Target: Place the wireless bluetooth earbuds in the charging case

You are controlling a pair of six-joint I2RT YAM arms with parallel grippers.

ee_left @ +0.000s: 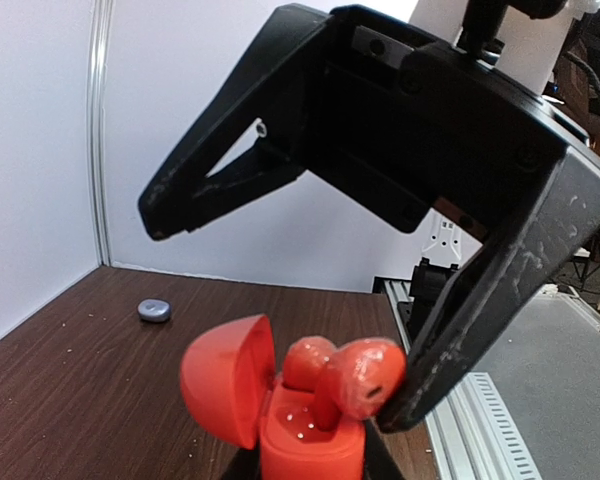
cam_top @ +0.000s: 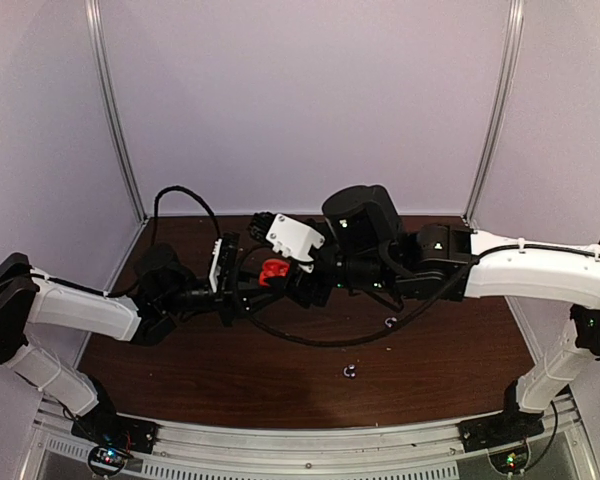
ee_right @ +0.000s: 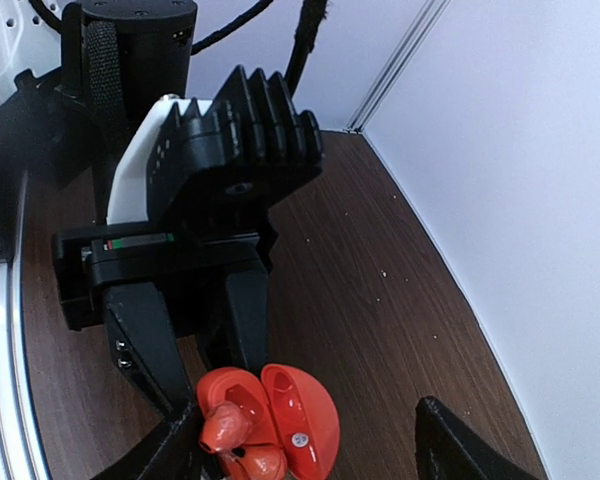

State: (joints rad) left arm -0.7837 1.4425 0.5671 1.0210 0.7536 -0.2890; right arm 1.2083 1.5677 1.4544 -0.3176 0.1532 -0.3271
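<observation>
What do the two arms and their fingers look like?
Left arm and right arm: white shells on the long links, black joints and wrists. A black cable loops near the left wrist. The fingers are black, tapered and scuffed.

Crowded mid-table around the red case, black cable alongside; free tabletop at near left.
</observation>
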